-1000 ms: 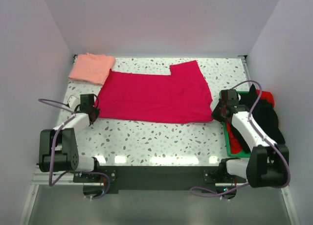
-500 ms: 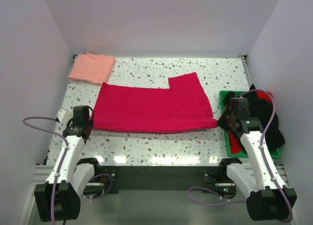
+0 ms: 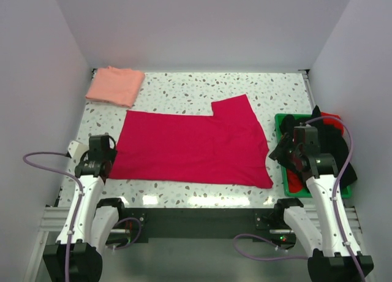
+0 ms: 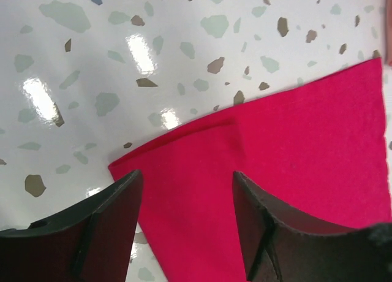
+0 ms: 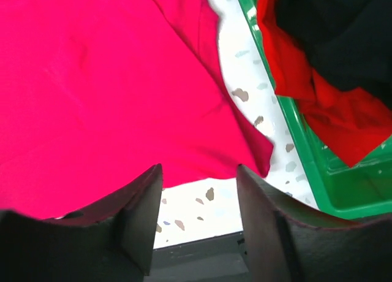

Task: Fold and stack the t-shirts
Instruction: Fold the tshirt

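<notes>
The crimson-red t-shirt [image 3: 193, 144] lies spread flat across the middle of the table, one part jutting toward the back. The salmon-pink t-shirt [image 3: 115, 86] sits folded at the back left corner. My left gripper [image 3: 104, 164] hovers open over the crimson shirt's near left corner [image 4: 294, 165], and its fingers [image 4: 116, 208] are apart with nothing between them. My right gripper [image 3: 277, 154] is open above the near right corner [image 5: 104, 92], also holding nothing.
A green tray [image 3: 284, 171] stands at the right edge, holding black cloth [image 5: 343, 30] and red cloth [image 5: 331, 110]. The tray's rim [image 5: 306, 171] is just right of the crimson shirt's corner. The table's near edge shows below the right fingers.
Both grippers drew the crimson shirt's near edge toward the front, then opened and let go. The shirt now lies flat and the grippers stand above its corners.
</notes>
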`<state>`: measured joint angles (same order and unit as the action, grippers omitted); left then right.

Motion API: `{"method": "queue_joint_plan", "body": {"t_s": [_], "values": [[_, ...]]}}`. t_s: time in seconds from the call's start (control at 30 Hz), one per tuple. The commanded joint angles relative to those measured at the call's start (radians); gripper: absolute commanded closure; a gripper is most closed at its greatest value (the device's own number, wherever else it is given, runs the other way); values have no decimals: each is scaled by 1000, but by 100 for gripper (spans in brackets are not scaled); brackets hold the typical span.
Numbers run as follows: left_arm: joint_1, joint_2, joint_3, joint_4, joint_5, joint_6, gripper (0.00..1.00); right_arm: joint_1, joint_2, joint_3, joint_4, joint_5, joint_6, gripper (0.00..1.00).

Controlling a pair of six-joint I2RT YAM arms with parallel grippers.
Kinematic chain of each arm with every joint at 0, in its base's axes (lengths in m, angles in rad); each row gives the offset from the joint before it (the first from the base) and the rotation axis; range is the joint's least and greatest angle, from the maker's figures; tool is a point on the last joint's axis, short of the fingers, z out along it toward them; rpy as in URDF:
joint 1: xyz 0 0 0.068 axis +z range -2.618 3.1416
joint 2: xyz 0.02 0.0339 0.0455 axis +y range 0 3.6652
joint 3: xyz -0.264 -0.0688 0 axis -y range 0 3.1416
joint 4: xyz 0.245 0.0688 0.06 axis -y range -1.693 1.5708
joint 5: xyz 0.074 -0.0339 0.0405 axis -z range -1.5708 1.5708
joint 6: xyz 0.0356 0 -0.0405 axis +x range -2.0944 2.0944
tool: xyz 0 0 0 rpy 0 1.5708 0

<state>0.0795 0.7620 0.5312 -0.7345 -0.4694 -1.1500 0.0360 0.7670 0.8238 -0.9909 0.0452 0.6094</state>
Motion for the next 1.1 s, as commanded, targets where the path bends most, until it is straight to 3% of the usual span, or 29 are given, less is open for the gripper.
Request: {"method": "queue_joint_plan", "body": {"t_s": [0.0,0.23,0.5,0.77,1.07], "values": [[8,5,85,18,-11,56,35,-7,0,83,-2,1,-36,44],[5,181,165,329,187,254,38,-4,150,130,247,-175,-103,36],[-61,529,312,552,157,383,39,67,541,259,544,-150,-102,37],[-70,932,591,563,95,476,47,87,825,488,623,-101,-143,38],[-72,1226,877,552,83,536,53,87,1052,718,669,-105,-165,40]]}}
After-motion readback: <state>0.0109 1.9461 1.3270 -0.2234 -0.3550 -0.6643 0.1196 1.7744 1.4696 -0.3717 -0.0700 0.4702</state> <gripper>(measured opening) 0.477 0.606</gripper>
